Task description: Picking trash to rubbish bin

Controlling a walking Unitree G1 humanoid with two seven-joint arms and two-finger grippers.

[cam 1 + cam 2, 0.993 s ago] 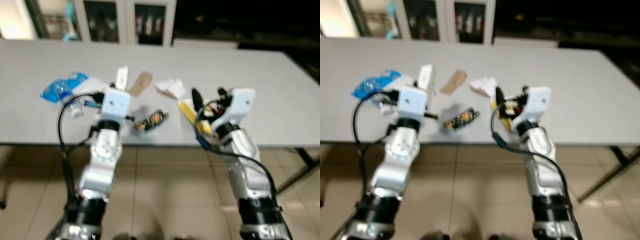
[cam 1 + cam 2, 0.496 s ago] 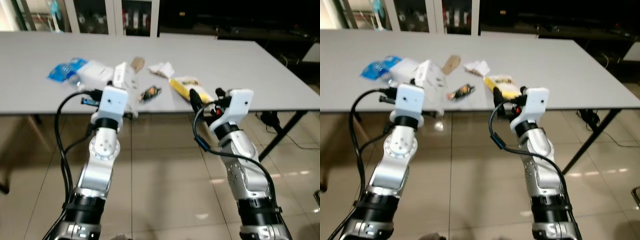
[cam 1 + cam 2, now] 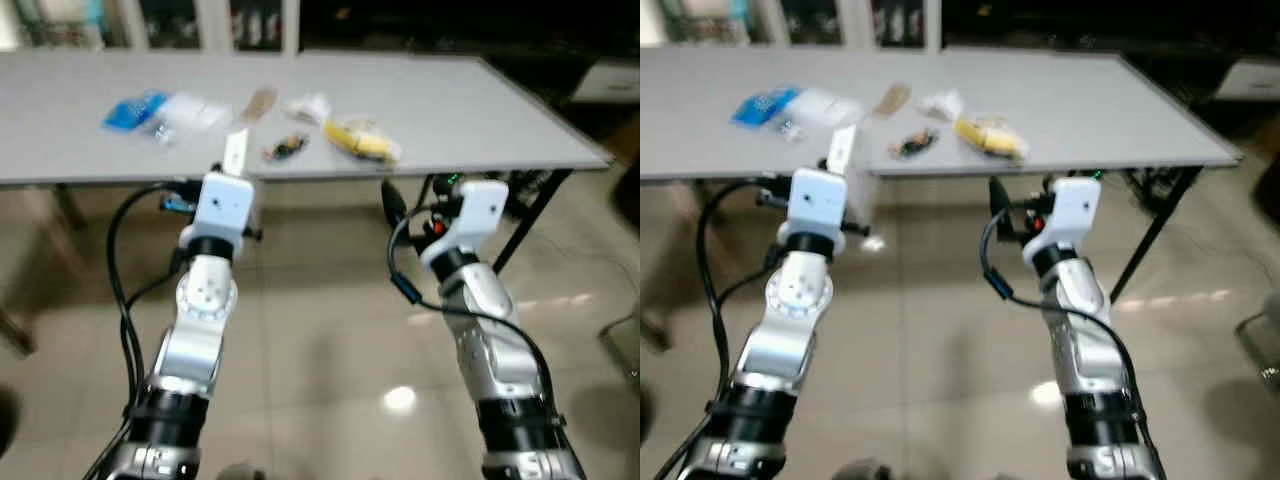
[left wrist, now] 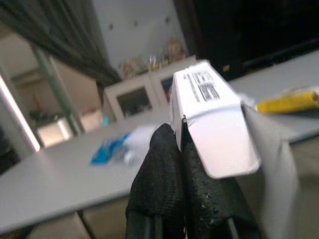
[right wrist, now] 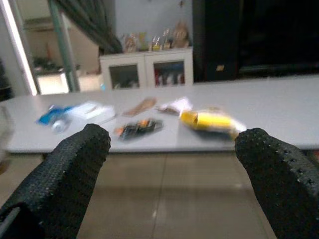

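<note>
Head view: both my arms bending up before tabletop [image 3: 470,110] edge; left jaws [image 3: 232,160] holding white box [image 3: 235,152] upright, above tabletop level.
Left wrist: fingers [image 4: 164,169] clenching on white box's edge.
Right wrist: right jaws [image 5: 172,159] spreading wide, empty, facing yellow wrapper [image 5: 207,121] lying on tabletop.

My head cameras look forward and down from above my arms at the counter [image 3: 480,90] ahead. Each wrist camera looks along its own fingers [image 5: 79,164] toward that same counter, sharing its littered top.
</note>
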